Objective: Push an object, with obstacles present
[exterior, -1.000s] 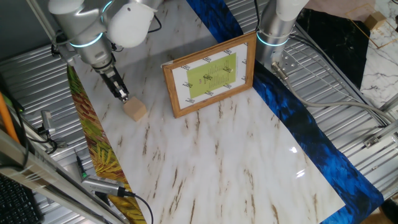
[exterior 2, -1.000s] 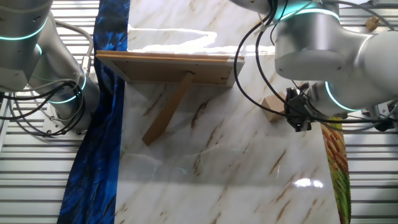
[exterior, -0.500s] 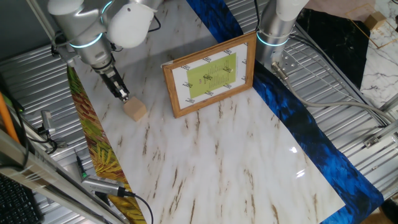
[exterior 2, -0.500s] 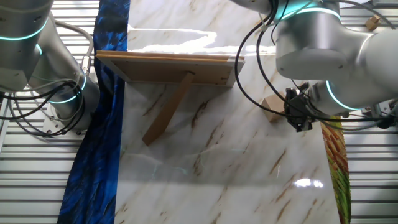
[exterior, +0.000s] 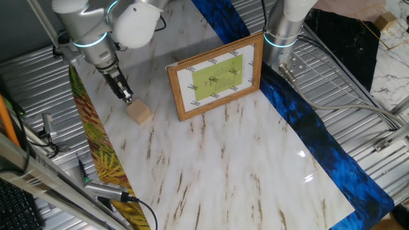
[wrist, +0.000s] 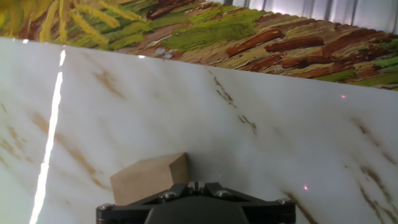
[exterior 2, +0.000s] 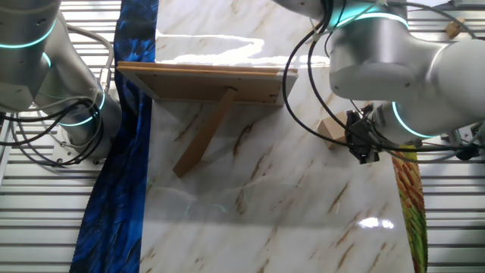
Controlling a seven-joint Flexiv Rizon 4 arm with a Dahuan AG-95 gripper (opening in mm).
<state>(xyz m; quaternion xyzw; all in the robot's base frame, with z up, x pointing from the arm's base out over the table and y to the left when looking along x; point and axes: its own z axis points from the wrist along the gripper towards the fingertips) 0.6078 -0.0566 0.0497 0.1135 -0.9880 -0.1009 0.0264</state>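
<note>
The tool [exterior: 127,99] is hanging low over the marble worktop [exterior: 243,166], its fingers pressed together and holding nothing, the tip sitting just beside the small wooden cube [exterior: 138,112]. The cube is resting on the worktop near the edge with the leafy yellow-green cloth [exterior: 102,160]. The picture frame [exterior: 215,76] is standing upright on its rear strut [exterior 2: 203,140], apart from the cube, with bare marble lying between them

Cube at the gripper housing, bottom of frame
A tan wooden cube [wrist: 151,178] sits on white marble [wrist: 280,130], lower left of centre, just above the dark gripper [wrist: 195,207] housing; a leaf-patterned cloth [wrist: 205,31] crosses the top.
</note>
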